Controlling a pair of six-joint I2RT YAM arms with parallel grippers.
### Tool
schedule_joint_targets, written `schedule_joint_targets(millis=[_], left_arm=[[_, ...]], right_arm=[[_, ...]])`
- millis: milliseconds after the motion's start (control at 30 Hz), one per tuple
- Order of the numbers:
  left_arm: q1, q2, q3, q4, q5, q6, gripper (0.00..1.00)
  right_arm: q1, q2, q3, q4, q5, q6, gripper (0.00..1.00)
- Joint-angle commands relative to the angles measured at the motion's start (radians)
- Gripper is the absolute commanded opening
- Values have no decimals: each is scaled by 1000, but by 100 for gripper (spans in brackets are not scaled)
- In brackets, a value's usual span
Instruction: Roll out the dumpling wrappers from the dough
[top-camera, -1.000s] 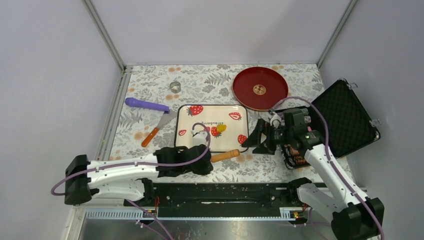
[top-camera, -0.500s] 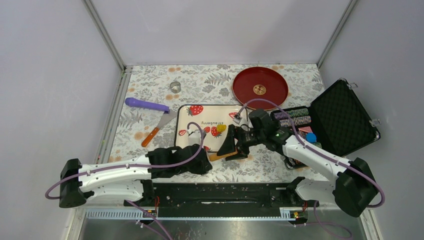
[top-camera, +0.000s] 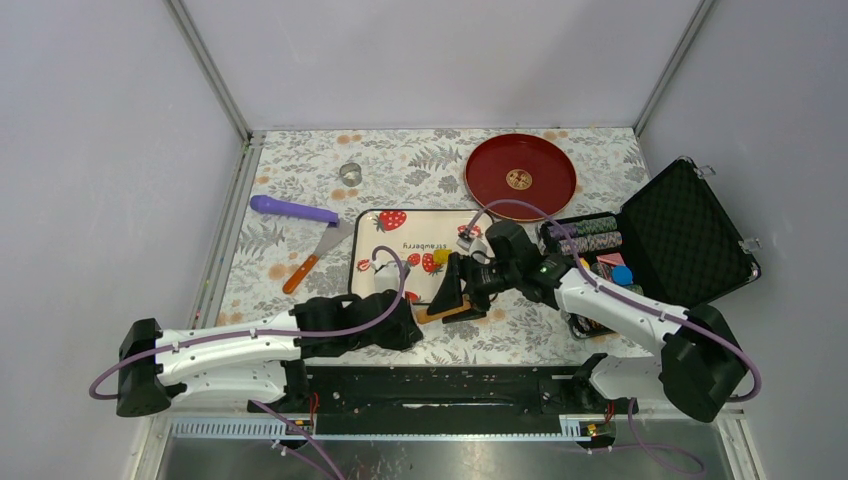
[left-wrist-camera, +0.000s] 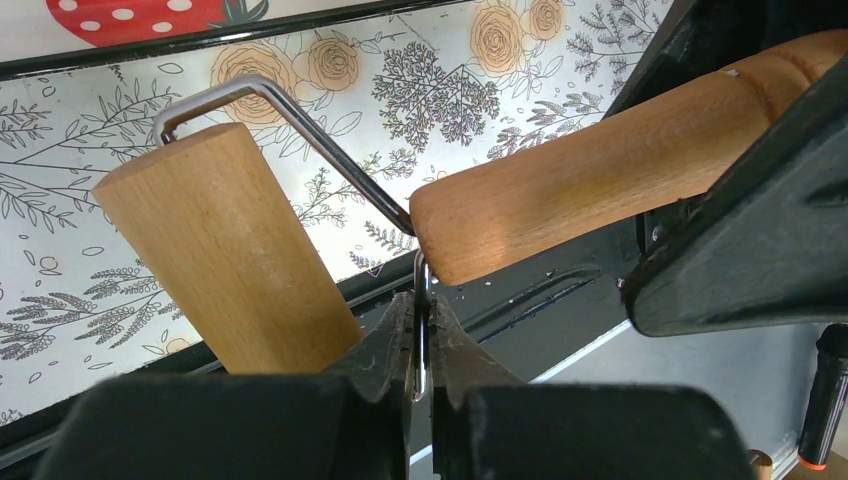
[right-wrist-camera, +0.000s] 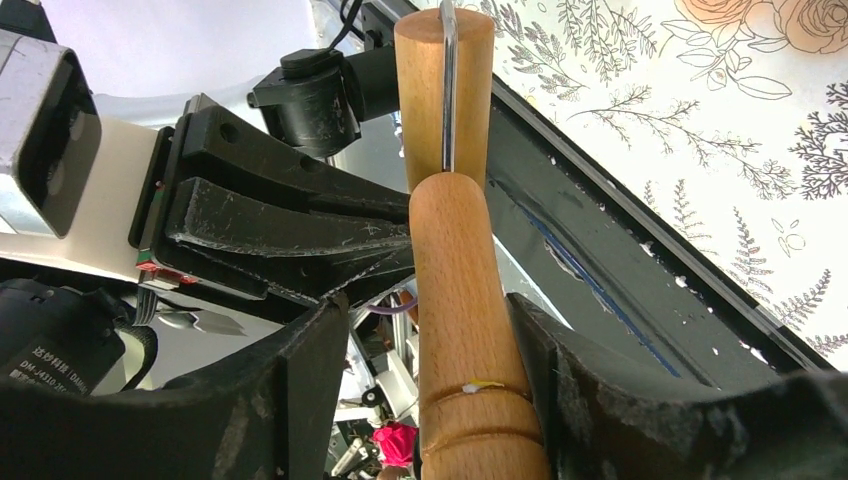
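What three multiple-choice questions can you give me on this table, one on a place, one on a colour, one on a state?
1. Where does the yellow dough lie?
A. in a glass bowl
B. on the strawberry tray
C. on the floor

2. What colour is the round plate?
A. blue
B. green
C. red

3. How is the left end effector?
A. shut on the roller's wire frame
B. wide open and empty
C. shut on a spoon

Answers:
1 B: the top view shows the dough among the printed strawberries.
2 C: the plate at the far side is plainly red.
3 A: the left wrist view shows the fingers pinched on the wire.
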Motion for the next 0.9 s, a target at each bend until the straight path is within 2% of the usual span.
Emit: schedule_joint_targets(millis=[0, 233, 333, 433, 533, 567, 600, 633, 667, 767, 867], left_arm=[[3, -19, 1, 64, 2, -36, 0], [2, -16, -5, 76, 17, -39, 0], [2, -16, -11, 83, 22, -41, 0], [2, -19, -12, 86, 22, -41, 0], [2, -19, -14, 88, 25, -40, 0], [2, -18, -15, 89, 27, -40, 16], [3, -17, -17, 93, 33, -42, 61], [3, -16, -16, 99, 35, -44, 86], [4, -15, -17, 105, 38, -47, 97], [44, -24, -27, 184, 102, -29, 99], [137, -52, -70, 319, 223, -16, 99]], right_arm=[[28, 11, 60, -24, 53, -19, 64], [40, 40, 73, -36, 66, -32, 60], [46, 51, 76, -37, 67, -35, 54], [46, 57, 74, -38, 68, -40, 34], [46, 57, 77, -44, 67, -49, 9], [46, 56, 79, -50, 68, -56, 1], [47, 54, 82, -58, 69, -67, 0], [46, 52, 85, -70, 81, -78, 0], [46, 50, 88, -88, 92, -92, 0], [46, 38, 94, -161, 157, -133, 0], [44, 12, 93, -226, 239, -168, 0]])
